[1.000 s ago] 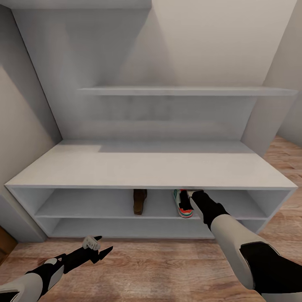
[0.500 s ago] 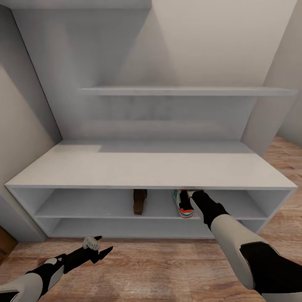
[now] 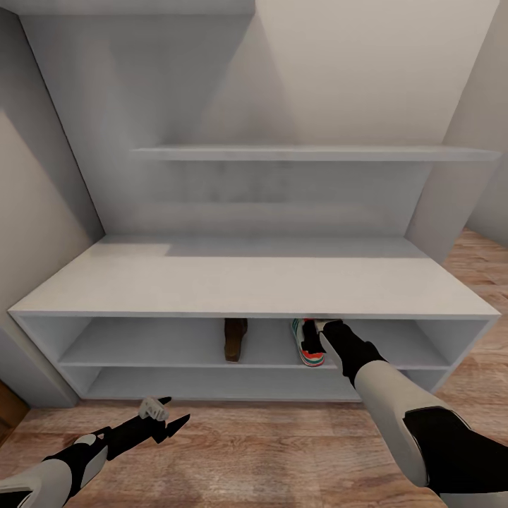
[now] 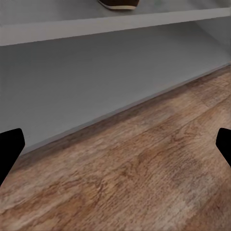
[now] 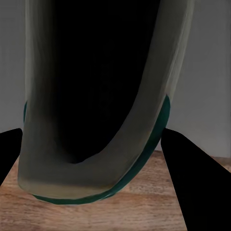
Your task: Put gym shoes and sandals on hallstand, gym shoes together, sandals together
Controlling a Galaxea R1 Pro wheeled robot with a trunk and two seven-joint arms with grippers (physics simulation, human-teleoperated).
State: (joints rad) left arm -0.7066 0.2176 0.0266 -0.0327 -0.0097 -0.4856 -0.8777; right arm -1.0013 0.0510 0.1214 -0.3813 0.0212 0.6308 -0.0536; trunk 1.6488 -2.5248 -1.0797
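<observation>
The hallstand (image 3: 254, 282) stands straight ahead on the corridor floor (image 3: 268, 451). On its upper open shelf lies one dark brown sandal (image 3: 236, 339), whose edge also shows in the left wrist view (image 4: 118, 4). To its right on the same shelf rests a gym shoe (image 3: 307, 343). My right gripper (image 3: 327, 329) reaches into the shelf and is shut on the shoe's heel. In the right wrist view the shoe's dark opening (image 5: 96, 86) sits between the black fingers (image 5: 192, 183). My left gripper (image 3: 166, 416) hangs open and empty over the floor in front of the rack.
Grey walls close in on the left (image 3: 35, 212) and right (image 3: 480, 141). A floating shelf (image 3: 310, 153) crosses the back panel above the bench top. The lower shelf (image 4: 96, 72) lies just ahead of the left gripper (image 4: 115, 144). A brown object's corner (image 3: 8, 409) shows at far left.
</observation>
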